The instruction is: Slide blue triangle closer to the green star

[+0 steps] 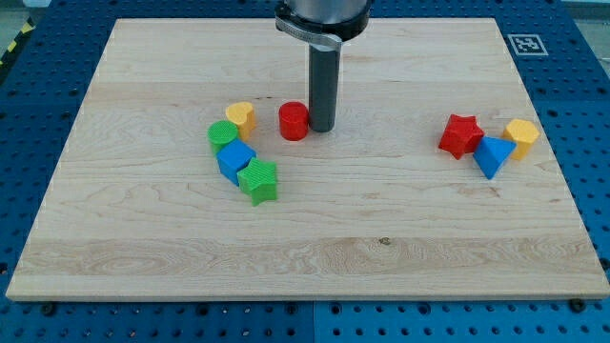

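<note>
Two clusters, well apart: blue triangle point(492, 156) at right, touching red star point(461, 135) and yellow block point(521, 136); green star point(258, 181) at left; my tip point(321, 129), grasping nothing, parked beside red cylinder point(294, 122), needing repositioning right of triangle.

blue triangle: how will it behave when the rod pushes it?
The blue triangle looks rigid and low, so it probably slides without tipping. Its angled sides may make it rotate off my tip. It touches the red star and a yellow block, so they may shift.

A pale, grained wooden bench point(381, 238) lies on a blue, dotted surface point(591, 143). The ridged plastic star point(258, 181) is green; the plastic triangle point(492, 156) is blue.
</note>
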Controlling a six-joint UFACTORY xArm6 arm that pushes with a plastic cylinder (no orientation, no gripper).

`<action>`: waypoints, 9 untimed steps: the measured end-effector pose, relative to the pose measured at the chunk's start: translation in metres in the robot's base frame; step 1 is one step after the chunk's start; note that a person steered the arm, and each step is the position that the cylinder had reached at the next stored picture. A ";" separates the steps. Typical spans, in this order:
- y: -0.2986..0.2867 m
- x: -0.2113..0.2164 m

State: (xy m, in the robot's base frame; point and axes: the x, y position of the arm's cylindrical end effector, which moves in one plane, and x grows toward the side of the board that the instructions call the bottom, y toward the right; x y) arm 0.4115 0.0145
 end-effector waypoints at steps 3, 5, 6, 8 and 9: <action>-0.024 -0.008; 0.046 -0.075; 0.116 -0.089; 0.232 -0.094; 0.291 -0.094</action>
State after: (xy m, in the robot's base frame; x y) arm 0.3171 0.3051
